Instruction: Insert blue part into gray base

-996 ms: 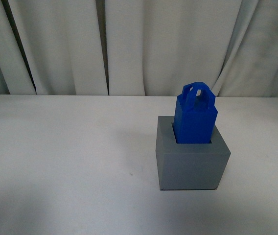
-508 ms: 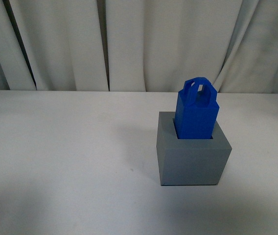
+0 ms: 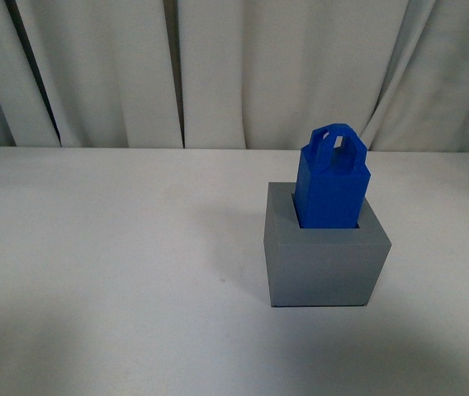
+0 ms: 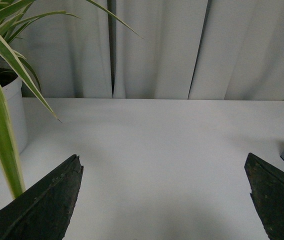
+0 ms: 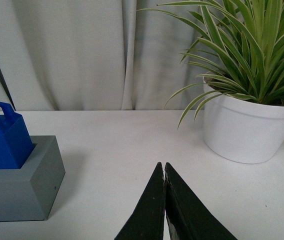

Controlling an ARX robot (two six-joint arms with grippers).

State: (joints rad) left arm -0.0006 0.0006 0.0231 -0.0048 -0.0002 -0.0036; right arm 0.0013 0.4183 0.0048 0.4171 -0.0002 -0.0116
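Bright blue part (image 3: pixel 330 186), matte gray base (image 3: pixel 324 266), white table (image 3: pixel 111 247).

Open tabletop around one central stack

The table (image 3: pixel 119 272) is lying bare across the frame's left and foreground; the blue part (image 3: pixel 331 186) is standing up from the gray base (image 3: pixel 325 264) right of centre, blocking low passes there.

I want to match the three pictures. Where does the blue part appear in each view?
Front view: the blue part is right of centre, standing in the gray base.
Left wrist view: not visible; only a gray corner shows at the right edge.
Right wrist view: far left, in the base.
Shared landmark: the white curtain.
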